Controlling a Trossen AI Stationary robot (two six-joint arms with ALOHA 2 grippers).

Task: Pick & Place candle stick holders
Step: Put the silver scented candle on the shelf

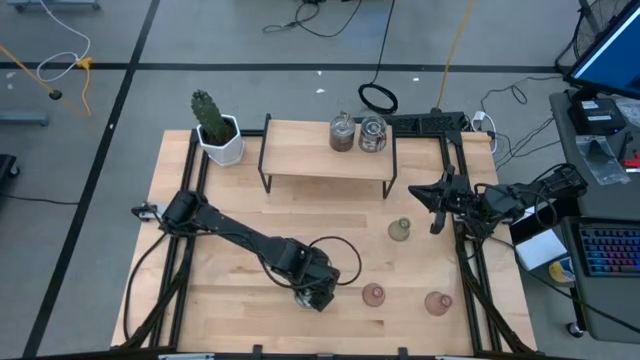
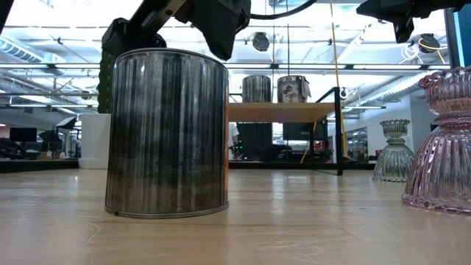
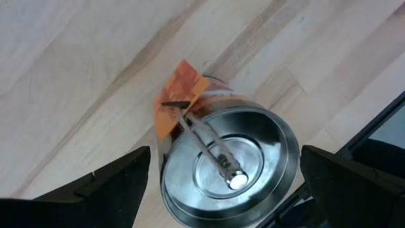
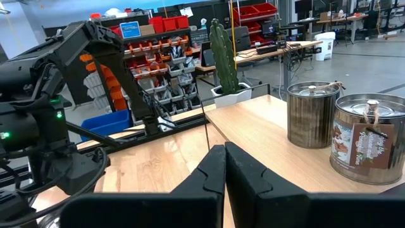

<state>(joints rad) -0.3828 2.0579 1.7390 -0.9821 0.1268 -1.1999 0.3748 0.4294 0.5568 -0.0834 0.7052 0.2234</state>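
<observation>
A round silvery holder point(image 3: 228, 164) with an orange tag stands on its base on the table near the front edge; it also shows in the low view point(image 2: 165, 132). My left gripper point(image 1: 314, 290) is open just above it, one finger on either side of it, apart from its wall. Two more silvery holders point(image 1: 342, 133) point(image 1: 372, 133) stand on the shelf. A pale green holder point(image 1: 399, 230) and two pink ones point(image 1: 373, 294) point(image 1: 437, 302) stand on the table. My right gripper point(image 4: 224, 158) is shut and empty at the table's right side.
A low wooden shelf on black legs point(image 1: 325, 165) stands at the far middle. A cactus in a white pot point(image 1: 215, 128) stands at the far left. Bare wood lies between the shelf and the holders at the front.
</observation>
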